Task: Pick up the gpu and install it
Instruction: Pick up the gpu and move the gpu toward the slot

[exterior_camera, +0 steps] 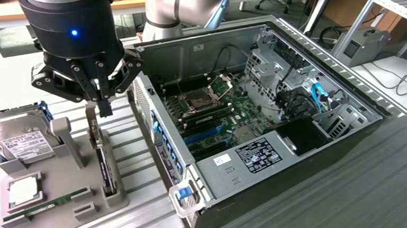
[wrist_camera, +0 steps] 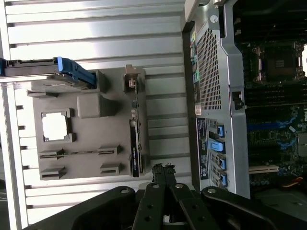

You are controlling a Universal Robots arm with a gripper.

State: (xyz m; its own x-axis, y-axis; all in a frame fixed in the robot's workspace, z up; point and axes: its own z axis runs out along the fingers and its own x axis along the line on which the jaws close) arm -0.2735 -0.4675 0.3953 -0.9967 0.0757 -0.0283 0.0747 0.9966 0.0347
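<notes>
Gripper fingers pressed together on nothing, hanging over the grey holder, just beside the open PC case. Gpu stands on edge in the holder's slot on the case side, below the fingertips and not gripped. Hard drive and RAM stick sit in the same holder.
</notes>
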